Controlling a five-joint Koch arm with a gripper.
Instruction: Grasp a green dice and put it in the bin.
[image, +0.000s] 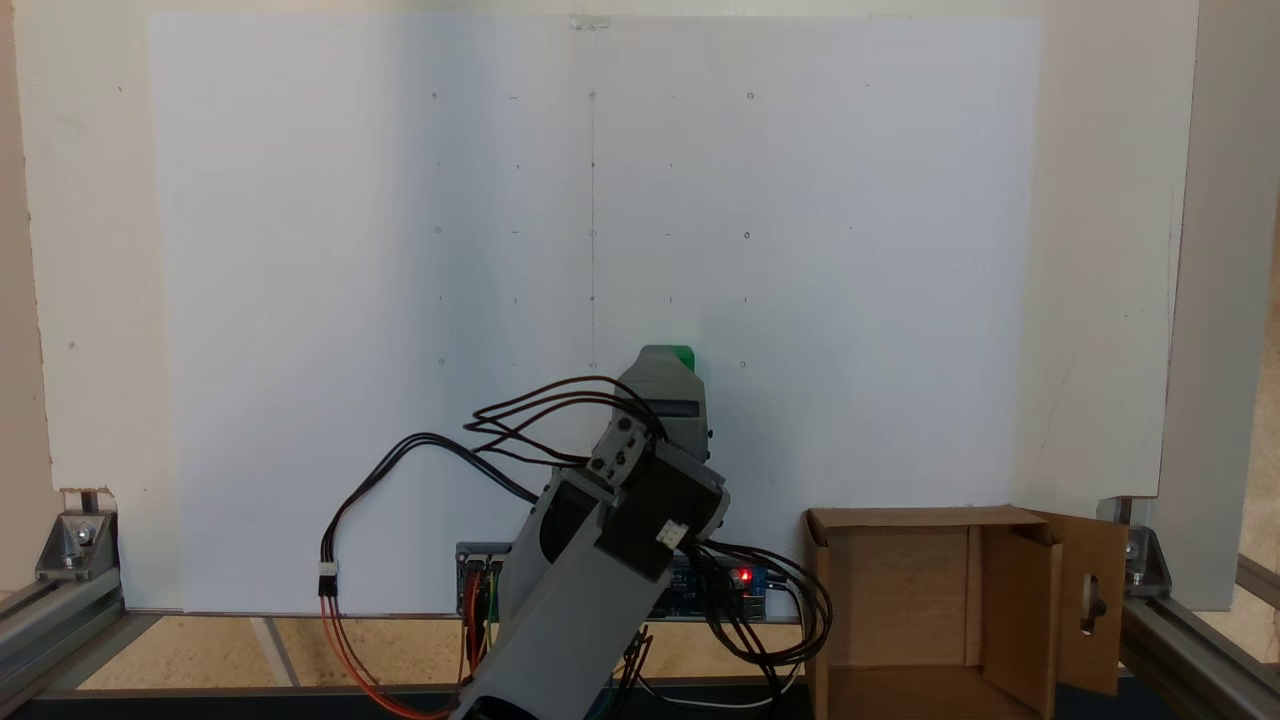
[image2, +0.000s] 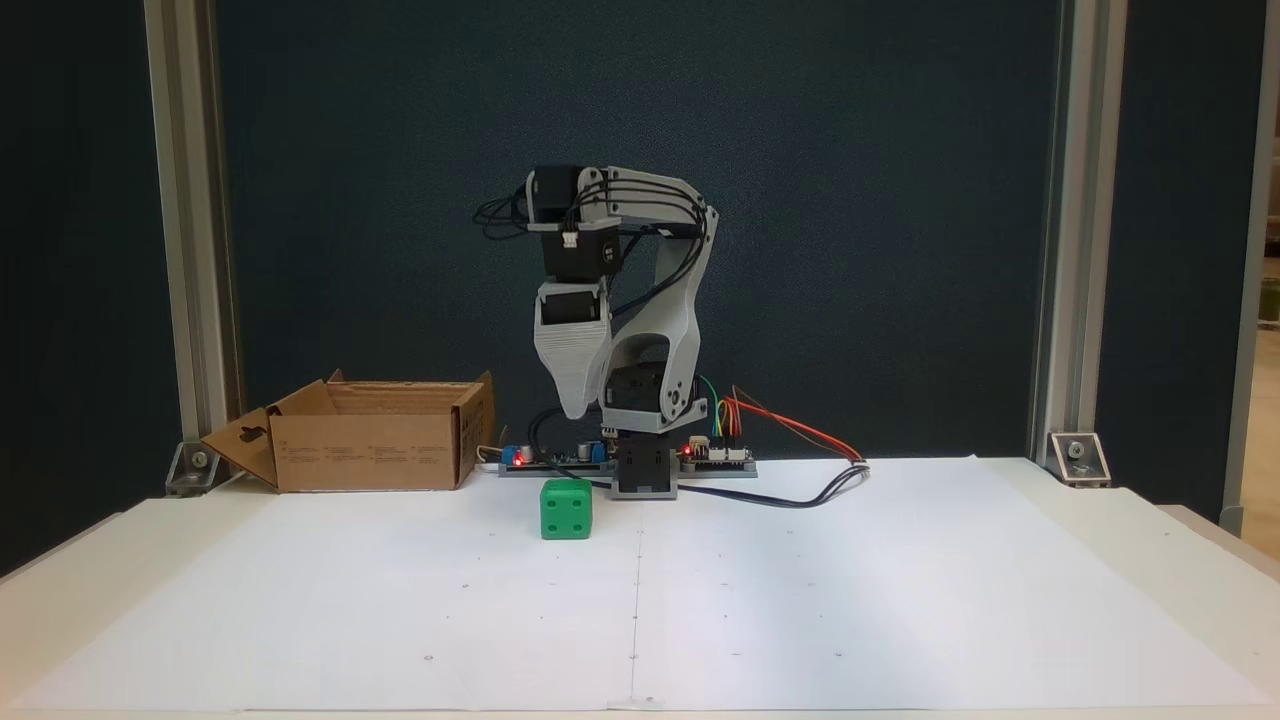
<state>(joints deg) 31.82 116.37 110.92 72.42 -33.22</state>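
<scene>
Bright green dice (image2: 565, 510), brown cardboard bin (image2: 370, 450), white paper sheet (image2: 800, 600), grey-and-black arm (image2: 650, 330).

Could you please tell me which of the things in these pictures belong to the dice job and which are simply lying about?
Part of the job:
- green dice, on the white paper
- bin, the open cardboard box
- claw, hanging above the dice

Just lying about:
- circuit boards by the arm's base
- loose wires
- metal frame posts
</scene>
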